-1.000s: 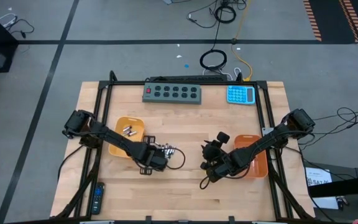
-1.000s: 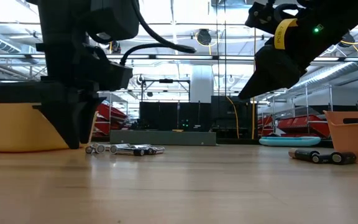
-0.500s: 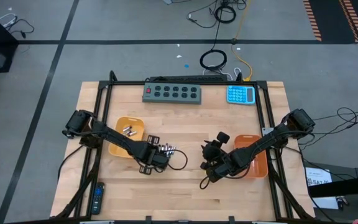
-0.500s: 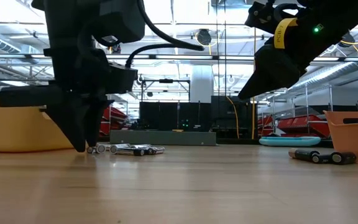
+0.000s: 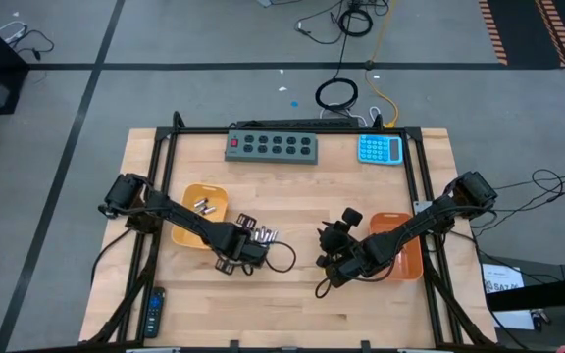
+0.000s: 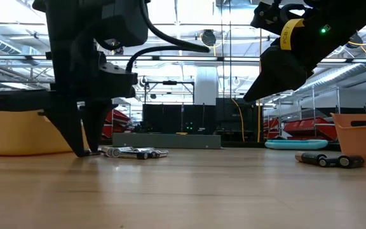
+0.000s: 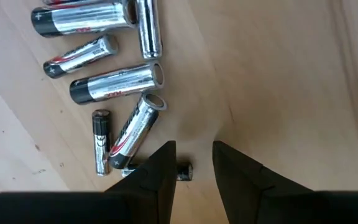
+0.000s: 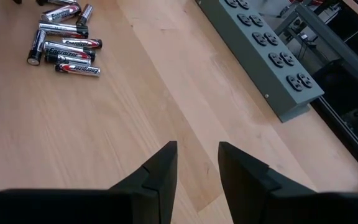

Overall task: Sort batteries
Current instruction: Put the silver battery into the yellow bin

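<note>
I have the left gripper (image 5: 246, 235) low over the loose batteries (image 5: 263, 233), which lie on the wooden table (image 5: 292, 304) just left of centre in the high view, right beside the left orange tray (image 5: 200, 216). In the left wrist view the pile (image 7: 104, 81) fills the upper left of the frame: several larger cylinders with silvery bodies, dark end bands and red lettering, lying at mixed angles and partly touching, plus one smaller black and silver battery (image 7: 101, 149) at the lower left. Another small dark cylinder (image 7: 182, 170) sits partly hidden between the finger bases, low in that frame. The left fingers (image 7: 160, 177) stand parted with a narrow gap and clasp nothing; in the low view their tips (image 6: 81, 143) come down nearly to the table surface at the left end of the battery row (image 6: 132, 152). A few silvery batteries already lie inside the left tray (image 5: 202, 205). The right gripper (image 5: 333, 240) hangs above the table right of centre, near the right orange tray (image 5: 400, 245); its fingers (image 8: 160, 177) are parted and empty. In the low view, three dark batteries (image 6: 329, 159) lie at the lower right, beside that tray.
</note>
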You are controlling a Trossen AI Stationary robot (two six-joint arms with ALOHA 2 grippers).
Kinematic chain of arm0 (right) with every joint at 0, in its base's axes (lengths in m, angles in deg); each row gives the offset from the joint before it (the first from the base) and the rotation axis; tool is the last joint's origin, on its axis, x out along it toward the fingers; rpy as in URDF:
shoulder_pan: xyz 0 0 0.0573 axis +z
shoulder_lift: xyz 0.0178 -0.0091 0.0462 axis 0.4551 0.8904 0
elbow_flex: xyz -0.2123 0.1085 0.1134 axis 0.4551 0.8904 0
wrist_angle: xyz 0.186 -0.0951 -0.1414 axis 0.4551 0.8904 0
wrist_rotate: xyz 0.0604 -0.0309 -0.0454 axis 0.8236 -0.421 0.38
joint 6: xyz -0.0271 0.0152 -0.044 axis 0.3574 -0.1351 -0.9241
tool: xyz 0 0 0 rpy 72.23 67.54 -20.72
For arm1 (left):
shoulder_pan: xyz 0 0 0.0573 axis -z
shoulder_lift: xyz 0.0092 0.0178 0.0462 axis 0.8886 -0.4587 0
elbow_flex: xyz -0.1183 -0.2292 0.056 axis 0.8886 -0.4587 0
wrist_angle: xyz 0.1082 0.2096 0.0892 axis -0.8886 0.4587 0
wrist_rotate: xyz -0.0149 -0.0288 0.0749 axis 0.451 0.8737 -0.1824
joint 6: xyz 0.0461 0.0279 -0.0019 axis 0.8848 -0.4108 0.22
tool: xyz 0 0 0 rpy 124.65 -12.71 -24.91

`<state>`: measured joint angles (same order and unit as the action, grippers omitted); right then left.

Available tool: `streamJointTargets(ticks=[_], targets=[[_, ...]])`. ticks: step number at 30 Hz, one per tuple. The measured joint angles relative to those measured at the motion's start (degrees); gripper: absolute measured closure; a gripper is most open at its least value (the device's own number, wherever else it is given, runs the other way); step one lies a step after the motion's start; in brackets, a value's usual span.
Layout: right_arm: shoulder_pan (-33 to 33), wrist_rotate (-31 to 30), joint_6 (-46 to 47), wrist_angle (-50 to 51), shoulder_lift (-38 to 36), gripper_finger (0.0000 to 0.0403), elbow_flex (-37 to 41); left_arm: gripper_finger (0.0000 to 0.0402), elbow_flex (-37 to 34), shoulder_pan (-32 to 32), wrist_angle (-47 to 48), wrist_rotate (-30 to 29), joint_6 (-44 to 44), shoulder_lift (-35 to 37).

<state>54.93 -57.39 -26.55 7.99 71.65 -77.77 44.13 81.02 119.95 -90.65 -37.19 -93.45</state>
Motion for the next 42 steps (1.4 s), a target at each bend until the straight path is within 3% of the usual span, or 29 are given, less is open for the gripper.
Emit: streamJointTargets(ticks=[5,11,15,19,21,33,42], targets=[[0.00,0.00,-0.01,0.02,0.00,0.0296,0.00,0.0286,0.66,0.00,3.86,0.04,-0.54,0.00],[0.00,-0.02,0.00,0.02,0.00,0.0296,0.00,0.0286,3.50,-0.25,8.94,2.91,-11.93,0.00],[0.00,0.00,-0.01,-0.02,0.00,0.0296,0.00,0.0286,4.28,-0.95,9.54,3.70,-23.35,0.00],[0.00,0.00,0.00,-0.27,0.00,0.0296,0.00,0.0286,3.60,-3.99,9.71,4.37,-40.22,0.00],[-0.02,0.51,0.00,-0.53,0.00,0.0296,-0.02,0.0286,3.03,-5.29,9.73,4.27,-43.32,0.00],[0.00,1.14,-0.24,-0.63,0.00,0.0296,0.00,0.0286,2.71,-10.70,8.65,6.08,-44.97,-0.05],[0.00,1.25,-0.24,-0.57,0.00,0.0296,-0.01,0.0286,3.10,-11.69,8.90,9.22,-42.21,-5.86]])
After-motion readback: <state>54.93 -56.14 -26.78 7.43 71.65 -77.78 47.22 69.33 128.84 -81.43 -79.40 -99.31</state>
